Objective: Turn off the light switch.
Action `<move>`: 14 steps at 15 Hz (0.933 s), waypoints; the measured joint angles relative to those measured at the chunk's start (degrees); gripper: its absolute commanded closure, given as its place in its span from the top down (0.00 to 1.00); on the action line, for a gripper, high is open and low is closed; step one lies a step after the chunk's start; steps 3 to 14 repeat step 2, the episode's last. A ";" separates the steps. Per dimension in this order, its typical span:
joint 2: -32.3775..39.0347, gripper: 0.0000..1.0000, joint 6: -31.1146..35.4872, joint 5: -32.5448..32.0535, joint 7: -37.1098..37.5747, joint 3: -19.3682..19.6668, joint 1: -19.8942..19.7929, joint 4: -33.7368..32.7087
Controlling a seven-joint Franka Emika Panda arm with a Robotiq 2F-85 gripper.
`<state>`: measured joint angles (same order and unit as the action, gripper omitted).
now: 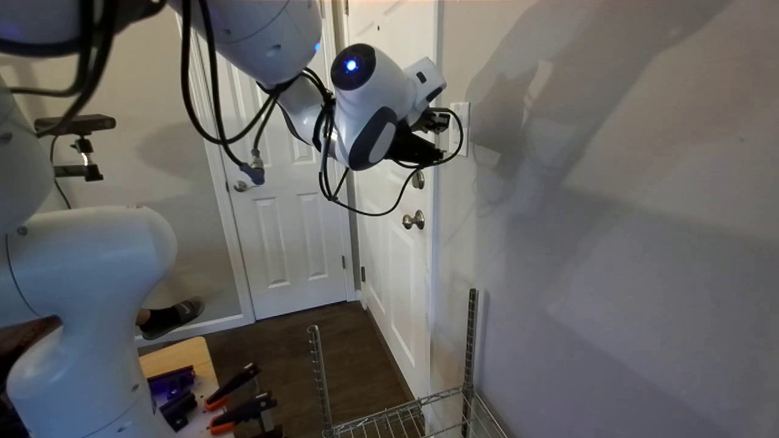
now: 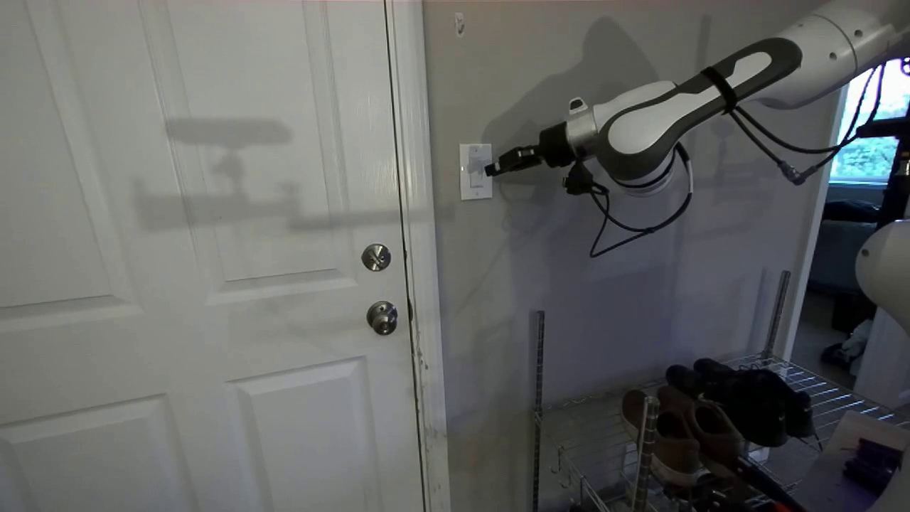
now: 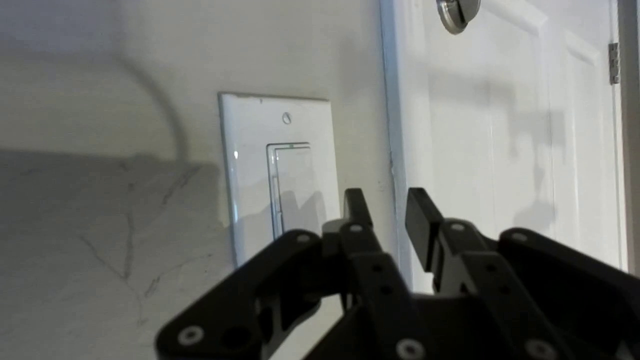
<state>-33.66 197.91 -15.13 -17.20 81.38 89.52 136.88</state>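
Claw (image 3: 388,212) is filling the foreground of the wrist view, fingers (image 3: 421,222) standing a little apart, gripping nothing. Light switch (image 2: 471,174) is sitting on the wall (image 2: 483,299) beside the door frame (image 2: 425,284), fingers overlapping its edge in an exterior view; contact: can't tell. Step in hand is probably lining up for the press, so it's calling for narrowing the claw, centring the fingers on the rocker (image 3: 296,187), likely its lower half (uppermost in the flipped wrist view), and pushing straight in, lightly, without skidding. Counting: one light switch, one rocker, one claw, one deadbolt (image 2: 376,257); two doors (image 1: 289,255) are showing in an exterior view, one knob (image 1: 419,219) each; two black-and-orange clamps (image 1: 233,385) are lying at the edge of the tabletop (image 1: 182,356); two brown shoes (image 2: 711,427) are resting on one wire rack (image 2: 647,441), black shoes (image 2: 753,405) overlapping too much for counting.
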 measured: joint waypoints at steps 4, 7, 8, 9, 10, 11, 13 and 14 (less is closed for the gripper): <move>0.00 0.28 0.00 0.00 0.00 0.00 0.00 0.00; 0.00 0.28 0.00 0.00 0.00 0.00 0.00 0.00; 0.00 0.28 0.00 0.00 0.00 0.00 0.00 0.00; 0.00 0.28 0.00 0.00 0.00 0.00 0.00 0.00; 0.00 0.28 0.00 0.00 0.00 0.00 0.00 0.00; 0.00 0.28 0.00 0.00 0.00 0.00 0.00 0.00; 0.00 0.28 0.00 0.00 0.00 0.00 0.00 0.00; 0.00 0.28 0.00 0.00 0.00 0.00 0.00 0.00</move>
